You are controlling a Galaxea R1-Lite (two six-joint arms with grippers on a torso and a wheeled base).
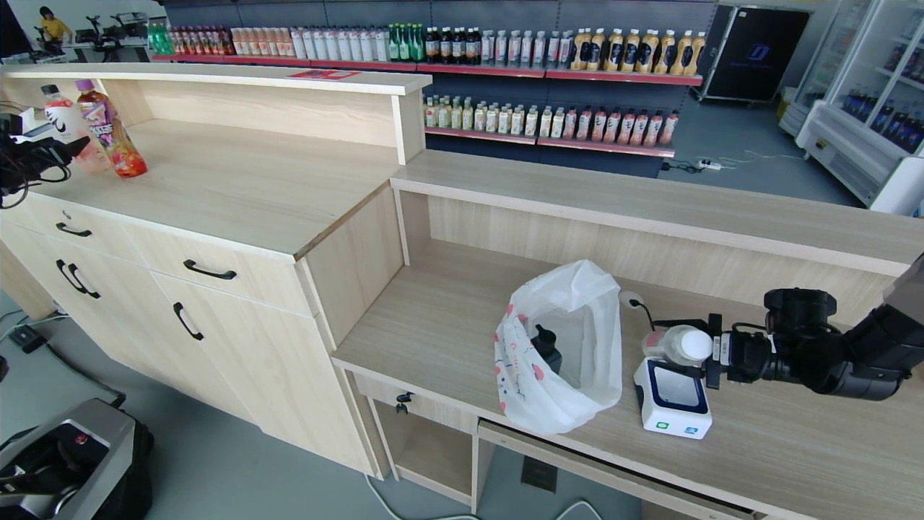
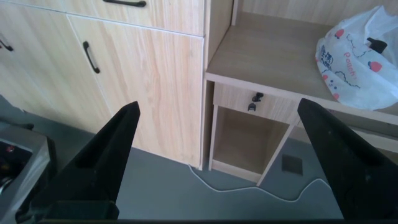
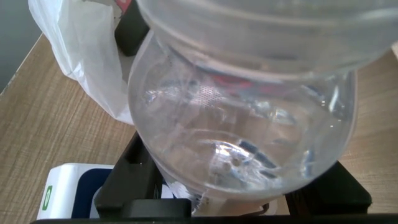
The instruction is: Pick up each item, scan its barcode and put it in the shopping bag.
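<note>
1. The right gripper (image 1: pixel 706 349) is over the near right part of the low desk (image 1: pixel 433 318). Its fingers are clamped on a clear bottle (image 1: pixel 678 345), which is roughly upright.
2. The clear bottle hangs just above the scanner (image 1: pixel 671 399), close over its window. Judgement: the scan step is in hand for this item and bagging is not yet done.
3. The shopping bag (image 1: pixel 570 339) stands just left of the scanner with its mouth open. A dark pump bottle (image 1: pixel 546 348) sits inside, so I count one item as finished.
4. Two bottles (image 1: pixel 108 133) stand upright on the far left of the upper counter (image 1: pixel 216 188), well apart from the bag. Judgement: these are left to pick, scan and bag.
5. The left gripper (image 2: pixel 219 112) has its fingers spread wide with nothing between them. It hangs over the floor in front of the cabinet doors (image 2: pixel 143 68).
6. View comparison:
   - The head view gives the layout from the waiting bottles to the bag, and the held item reads as a whitish shape.
   - The right wrist view adds that the bottle's wall is transparent with liquid inside. The scanner (image 3: pixel 65 186) is right beneath it and the bag (image 3: pixel 74 50) is beside it.
   - The left wrist view adds the bag's printed side (image 2: pixel 357 62) and a keyed drawer front (image 2: pixel 249 102) under the desk edge.
</note>
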